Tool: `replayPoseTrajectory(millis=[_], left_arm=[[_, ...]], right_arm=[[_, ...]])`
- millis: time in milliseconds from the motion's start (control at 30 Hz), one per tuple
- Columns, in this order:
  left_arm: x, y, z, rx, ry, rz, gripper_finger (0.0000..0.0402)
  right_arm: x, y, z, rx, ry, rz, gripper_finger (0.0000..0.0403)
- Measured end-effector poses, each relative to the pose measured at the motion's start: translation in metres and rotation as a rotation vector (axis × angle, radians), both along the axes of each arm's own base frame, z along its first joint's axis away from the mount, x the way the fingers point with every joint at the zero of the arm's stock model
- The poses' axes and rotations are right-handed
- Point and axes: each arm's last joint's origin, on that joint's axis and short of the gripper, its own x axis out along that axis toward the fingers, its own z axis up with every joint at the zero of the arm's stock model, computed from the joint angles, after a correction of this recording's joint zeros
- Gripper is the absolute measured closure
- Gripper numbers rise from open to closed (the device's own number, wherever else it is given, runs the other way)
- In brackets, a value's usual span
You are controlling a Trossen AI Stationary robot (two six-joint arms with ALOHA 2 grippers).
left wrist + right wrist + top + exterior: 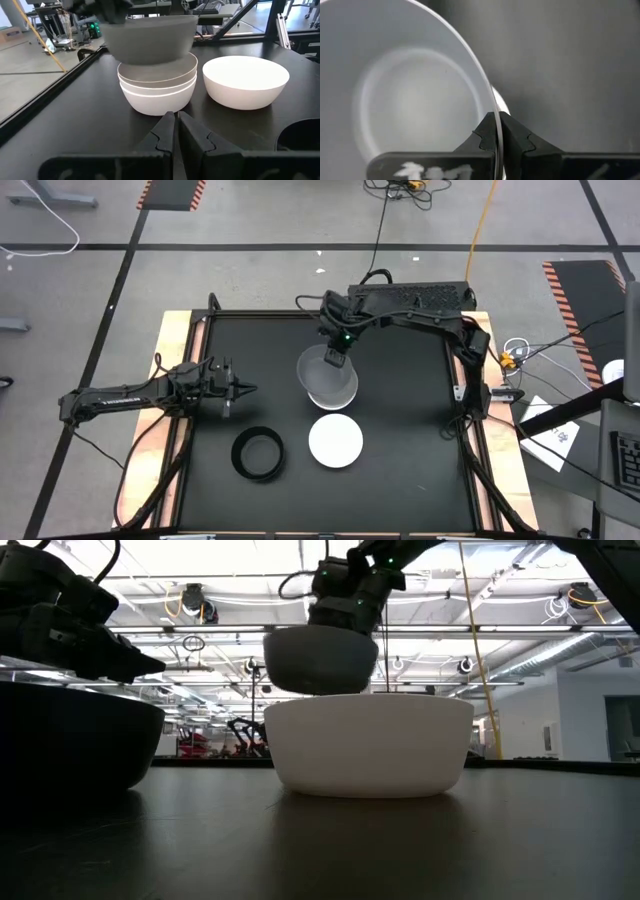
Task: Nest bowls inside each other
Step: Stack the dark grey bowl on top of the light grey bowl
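Bright ceiling-light glare, backlit silhouettes, perhaps slightly blurred foreground.

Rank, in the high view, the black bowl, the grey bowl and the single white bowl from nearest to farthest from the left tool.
From the left tool, shut and idle at the table's left:
1. black bowl, in front of it.
2. grey bowl, held by the right tool over a white stack.
3. single white bowl, right of the black one.

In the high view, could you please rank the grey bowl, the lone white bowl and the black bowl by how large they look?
1. Grey bowl, held by the right gripper above the table, so its nearness to the camera may inflate it.
2. White bowl and black bowl: they look alike, so no ranking between them.
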Motion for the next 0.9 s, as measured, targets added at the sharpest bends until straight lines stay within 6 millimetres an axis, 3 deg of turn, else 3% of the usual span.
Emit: replayPoseTrajectory(millis=[633,900], left_arm=[[0.0,0.0,0.0,0.002,-0.001,-0.014,0.0376],[0.0,0.0,0.0,0.002,-0.001,-0.015,0.0376]], right_arm=[[-0.002,0.004,-0.006,-0.011,0.081,-0.025,0.0403],[-0.003,0.011,-0.021,-0.044,0.107,0.096,0.0403]])
